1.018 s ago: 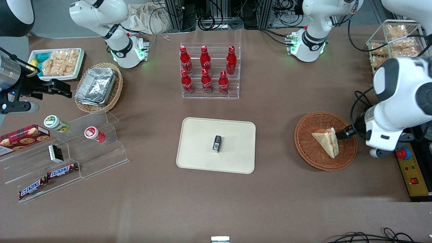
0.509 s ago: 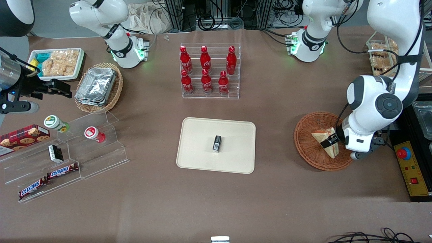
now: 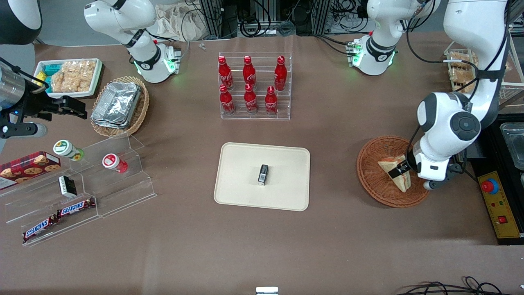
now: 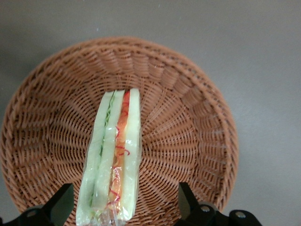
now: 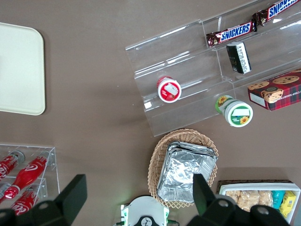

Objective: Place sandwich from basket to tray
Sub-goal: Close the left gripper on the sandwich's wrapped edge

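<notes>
The sandwich (image 3: 387,165) is a white bread wedge lying in the reddish-brown wicker basket (image 3: 374,182) toward the working arm's end of the table. My left gripper (image 3: 403,172) is down over it and open. In the left wrist view the sandwich (image 4: 115,150) stands on edge, its red and green filling facing the camera, between the two black fingers (image 4: 61,207) of the gripper (image 4: 124,203). It sits closer to one finger and neither finger presses it. The basket (image 4: 188,117) surrounds it. The cream tray (image 3: 245,194) lies at the table's middle.
A small black box (image 3: 263,174) stands on the tray. A clear rack of red bottles (image 3: 249,88) is farther from the front camera than the tray. A yellow control box with a red button (image 3: 490,186) sits beside the basket, at the table's edge.
The left arm came down over the basket and brought the gripper closer to the sandwich. In the last half second it only shifted slightly. The sandwich has not moved.
</notes>
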Controlling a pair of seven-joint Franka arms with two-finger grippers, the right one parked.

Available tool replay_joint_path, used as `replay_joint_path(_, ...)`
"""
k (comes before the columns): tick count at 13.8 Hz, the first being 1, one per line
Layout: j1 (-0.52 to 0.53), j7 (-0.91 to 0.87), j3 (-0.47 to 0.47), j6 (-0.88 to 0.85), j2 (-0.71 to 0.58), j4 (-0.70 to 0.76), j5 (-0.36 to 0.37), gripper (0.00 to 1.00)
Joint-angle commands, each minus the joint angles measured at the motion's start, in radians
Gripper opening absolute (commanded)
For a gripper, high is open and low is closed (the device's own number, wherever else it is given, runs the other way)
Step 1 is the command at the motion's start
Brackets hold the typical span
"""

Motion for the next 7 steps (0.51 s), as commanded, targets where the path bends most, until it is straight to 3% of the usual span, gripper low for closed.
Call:
replay_joint_path(1, 0.005, -0.019, -0.004, 0.051, 0.010, -0.027, 0.008, 1.00)
replay_joint_path(7, 0.023, -0.017, -0.004, 0.065, 0.064, -0.015, 0.008, 1.00)
